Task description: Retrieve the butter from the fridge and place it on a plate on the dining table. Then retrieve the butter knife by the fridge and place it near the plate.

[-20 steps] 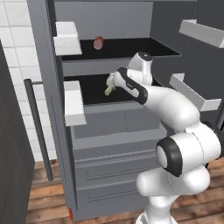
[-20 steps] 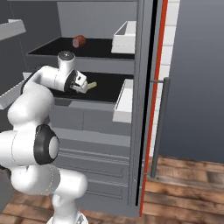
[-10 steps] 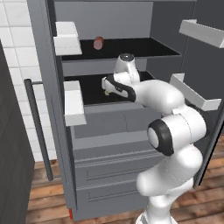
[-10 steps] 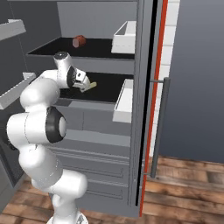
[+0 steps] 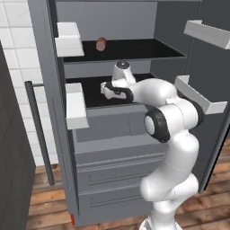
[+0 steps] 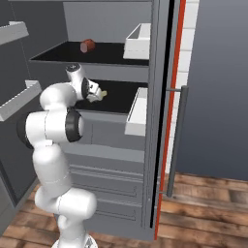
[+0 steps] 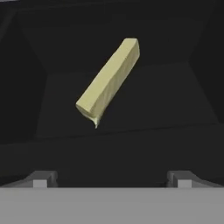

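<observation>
Pale yellow butter (image 7: 108, 80), a small rectangular stick, lying on the dark lower shelf (image 5: 92, 90) inside the open grey fridge (image 5: 112, 148). Seen in the hand view set at a slant, one end nearer the camera, the other pointing up and away, with bare shelf on every side. Just ahead of the hand (image 7: 112, 179), not touched by it. Hand fully spread, both dark fingertips (image 7: 40, 180) wide apart at the bottom of that view, holding nothing. White arm reaching into the lower shelf in both base views, butter a small pale patch right beside the wrist (image 6: 101, 94) in the right one. Small reddish round item (image 5: 101, 44) alone on the upper shelf, well apart.

Likely light and firm while cold, yet soft enough to dent or smear under a hard squeeze, and possibly slick on its faces. Best taken across the two long flat sides near the middle, hand turned to match the slant, with a gentle close. End-to-end hold probably too long to span and prone to tipping.
</observation>
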You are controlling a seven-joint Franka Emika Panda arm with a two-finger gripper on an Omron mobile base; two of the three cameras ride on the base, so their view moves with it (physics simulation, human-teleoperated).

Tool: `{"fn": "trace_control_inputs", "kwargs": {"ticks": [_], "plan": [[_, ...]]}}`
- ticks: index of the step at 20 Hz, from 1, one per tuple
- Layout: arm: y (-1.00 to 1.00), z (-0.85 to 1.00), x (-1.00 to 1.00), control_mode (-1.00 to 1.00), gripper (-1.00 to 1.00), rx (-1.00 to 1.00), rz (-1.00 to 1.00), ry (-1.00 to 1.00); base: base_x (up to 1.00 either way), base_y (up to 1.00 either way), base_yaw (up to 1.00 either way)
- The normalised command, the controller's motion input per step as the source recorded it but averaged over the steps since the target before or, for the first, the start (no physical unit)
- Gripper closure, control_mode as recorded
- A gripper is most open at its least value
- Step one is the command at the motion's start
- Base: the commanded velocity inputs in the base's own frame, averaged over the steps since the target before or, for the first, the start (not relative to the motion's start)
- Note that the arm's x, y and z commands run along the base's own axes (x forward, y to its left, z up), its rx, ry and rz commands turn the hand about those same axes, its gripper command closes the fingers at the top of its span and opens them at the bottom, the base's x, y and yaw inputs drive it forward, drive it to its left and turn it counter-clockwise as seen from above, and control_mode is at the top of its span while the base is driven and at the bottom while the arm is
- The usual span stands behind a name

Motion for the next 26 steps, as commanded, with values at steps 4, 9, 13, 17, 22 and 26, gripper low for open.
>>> {"fn": "trace_control_inputs", "kwargs": {"ticks": [4, 9, 13, 17, 22, 26], "plan": [[0.16, -0.07, 0.59, -1.00, -1.00, 0.00, 0.00, -0.10, 0.00, 0.00, 0.00], [0.12, -0.03, 0.43, -1.00, -1.00, 0.00, 0.00, -0.05, 0.00, 0.00, 0.00], [0.00, -0.22, 0.43, -1.00, -1.00, 0.00, 0.00, 0.00, 0.00, 0.00, 0.00], [0.00, -0.28, 0.48, -1.00, -1.00, 0.00, 0.00, 0.00, 0.00, 0.00, 0.00], [0.00, -0.16, 0.38, -1.00, -1.00, 0.00, 0.00, 0.00, 0.00, 0.00, 0.00], [0.00, -0.12, 0.21, -1.00, 1.00, 0.00, 0.00, 0.00, 0.00, 0.00, 0.00]]}}
